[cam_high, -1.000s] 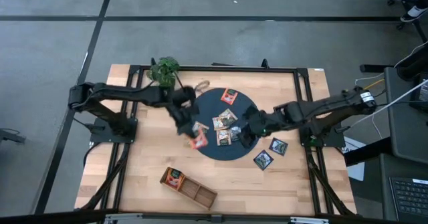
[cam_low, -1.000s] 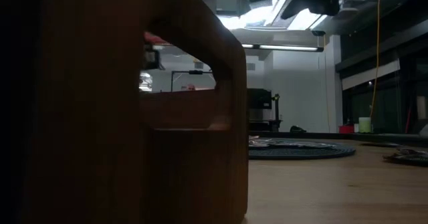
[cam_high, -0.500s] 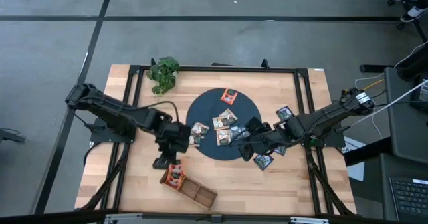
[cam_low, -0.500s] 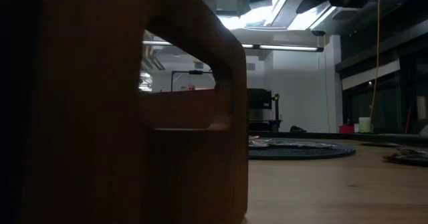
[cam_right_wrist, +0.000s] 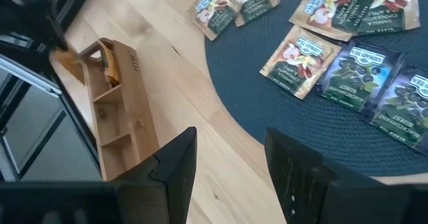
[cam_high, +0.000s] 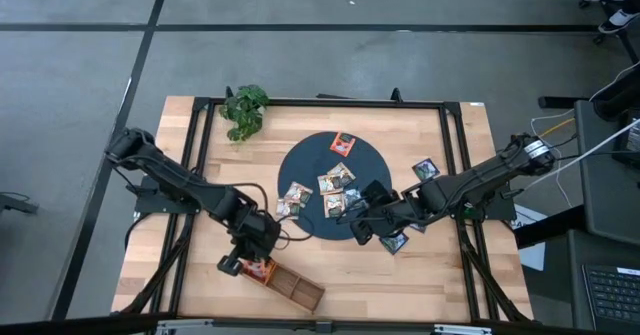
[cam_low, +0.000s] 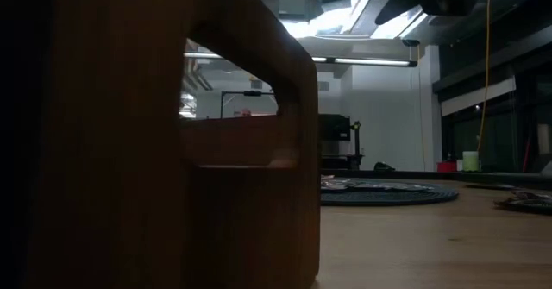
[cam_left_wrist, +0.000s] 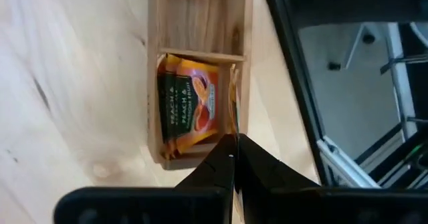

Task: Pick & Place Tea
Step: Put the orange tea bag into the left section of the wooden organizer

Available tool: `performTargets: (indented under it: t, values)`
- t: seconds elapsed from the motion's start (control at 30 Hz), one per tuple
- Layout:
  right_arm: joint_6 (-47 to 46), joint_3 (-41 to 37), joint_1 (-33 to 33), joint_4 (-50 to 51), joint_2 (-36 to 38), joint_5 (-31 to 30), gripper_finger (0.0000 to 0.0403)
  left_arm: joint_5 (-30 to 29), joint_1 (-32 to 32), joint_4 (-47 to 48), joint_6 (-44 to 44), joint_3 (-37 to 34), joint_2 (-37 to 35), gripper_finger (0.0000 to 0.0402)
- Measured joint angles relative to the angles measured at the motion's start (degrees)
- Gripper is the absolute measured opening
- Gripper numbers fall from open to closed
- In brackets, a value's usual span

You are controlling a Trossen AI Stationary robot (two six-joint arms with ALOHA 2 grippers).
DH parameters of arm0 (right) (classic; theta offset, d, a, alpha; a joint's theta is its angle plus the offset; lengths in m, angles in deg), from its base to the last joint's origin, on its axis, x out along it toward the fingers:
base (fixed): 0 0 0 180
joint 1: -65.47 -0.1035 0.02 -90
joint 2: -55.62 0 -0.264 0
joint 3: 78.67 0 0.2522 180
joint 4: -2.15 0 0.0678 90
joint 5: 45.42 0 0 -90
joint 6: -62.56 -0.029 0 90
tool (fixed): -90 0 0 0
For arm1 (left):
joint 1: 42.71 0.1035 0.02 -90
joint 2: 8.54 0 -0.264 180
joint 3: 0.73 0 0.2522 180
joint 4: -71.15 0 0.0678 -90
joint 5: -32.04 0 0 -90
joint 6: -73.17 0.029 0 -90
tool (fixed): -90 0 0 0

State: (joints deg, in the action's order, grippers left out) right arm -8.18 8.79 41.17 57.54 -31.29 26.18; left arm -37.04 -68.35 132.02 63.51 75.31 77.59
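Left arm: left gripper (cam_high: 243,263) now hangs low over the near-left end of the long narrow brown wooden compartment tray (cam_high: 297,288); half a second ago it was higher up the pale wooden counter (cam_high: 200,225), and a second ago beside the round dark woven mat (cam_high: 305,165).
Left fingers: pressed together in the left wrist view, tips (cam_left_wrist: 231,158) at the tray's end wall; a thin sachet is pinched between them.
End compartment: orange square tea sachets (cam_left_wrist: 190,103) lie face up in the tray's end cell, one more held between the left fingers; the next cell looks bare.
Meaning: judging by the travel from mat to tray, an orange sachet is being delivered, so one more piece of tea is about to be placed.
Mat: pale grey-brown sachets (cam_right_wrist: 301,57) and dark sachets with blue-green print (cam_right_wrist: 358,73) lie flat near its middle, one orange sachet (cam_high: 343,142) at its far edge, two pale ones (cam_high: 296,195) on its left rim.
Right arm: right gripper (cam_high: 362,227) has drawn back to the mat's near-right edge, fingers (cam_right_wrist: 177,164) part open and holding nothing.
Off the mat: dark sachets (cam_high: 426,168) lie on the counter to the right.
Remaining: most of the tea is not yet in the tray.
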Motion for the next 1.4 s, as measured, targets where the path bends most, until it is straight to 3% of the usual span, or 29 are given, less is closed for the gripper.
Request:
performTargets:
  t: [0.33, 0.8, 1.4]
  values:
    - [-1.0, 0.0, 0.0, -1.2, -1.4, 0.0, 0.0177, -5.3, -0.5, -0.2, 3.9, 0.4, 2.7, 0.0003]
    - [-1.0, 0.0, 0.0, -1.4, -1.8, 0.0, 0.0177, -5.3, -0.5, -0.1, 6.6, 0.5, 2.7, 0.0008]
    - [-0.6, 0.0, 0.0, -1.5, -1.8, 0.0, 0.0177, -5.9, -0.1, 0.7, 6.7, 0.5, 2.7, 0.0091]
